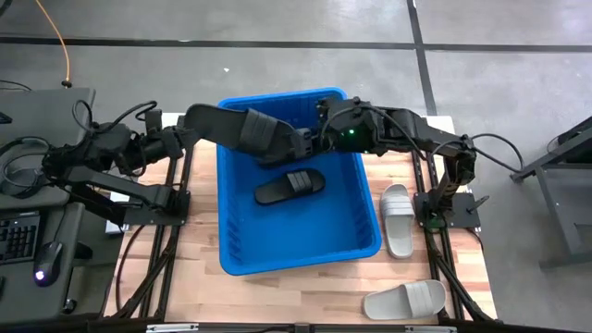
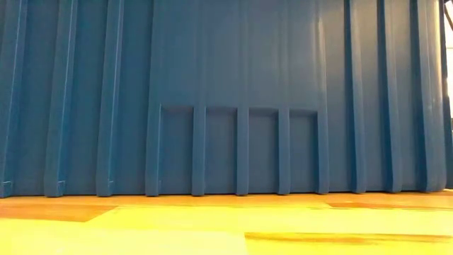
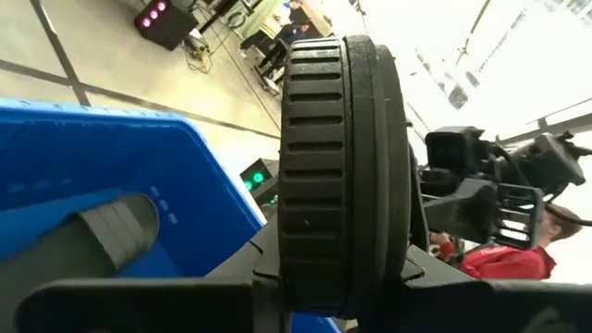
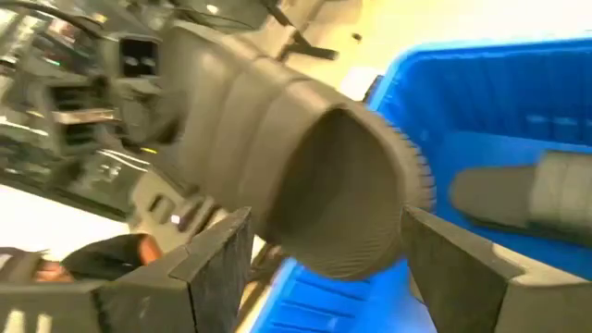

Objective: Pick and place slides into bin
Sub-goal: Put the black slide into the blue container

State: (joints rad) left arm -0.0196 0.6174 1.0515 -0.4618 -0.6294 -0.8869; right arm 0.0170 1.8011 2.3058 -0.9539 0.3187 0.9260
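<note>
Left gripper [image 1: 298, 141] holding black slide [image 1: 242, 129], wooden table [image 1: 305, 296] (grey floor)

two dark jointed arms, black cables, green indicator light, flat dark fingers

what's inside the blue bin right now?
One black slide lies on the bin floor. A second black slide hangs above it in the left tool. The arms cover the far end.
</note>
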